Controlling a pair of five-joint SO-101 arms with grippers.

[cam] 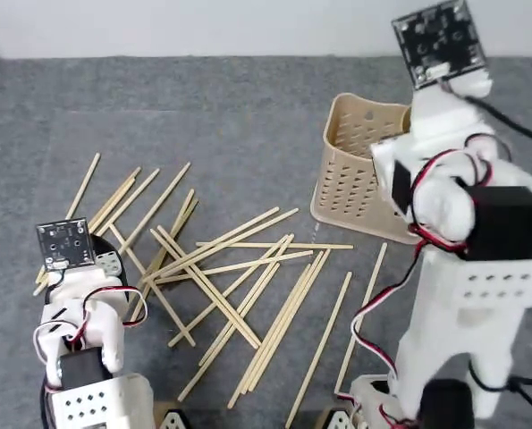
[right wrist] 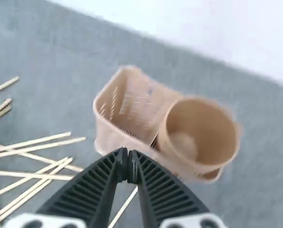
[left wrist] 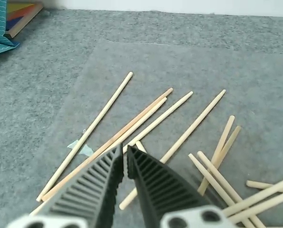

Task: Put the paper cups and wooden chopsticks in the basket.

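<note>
Many wooden chopsticks [cam: 239,268] lie scattered and crossed over the grey mat between the two arms. A beige slotted basket [cam: 350,112] stands at the back right, partly covered by the raised right arm. In the right wrist view the basket [right wrist: 122,107] holds a tan paper cup [right wrist: 198,137] at one end, its mouth facing the camera. My right gripper [right wrist: 127,156] is shut and empty, high above the basket's near wall. My left gripper [left wrist: 126,153] is shut and empty, low over the left cluster of chopsticks [left wrist: 179,137].
The grey mat [cam: 248,134] lies on grey carpet, and a white wall runs along the back. A coloured book or box [left wrist: 3,19] sits at the far corner in the left wrist view. Red, black and white cables hang along the right arm [cam: 453,268].
</note>
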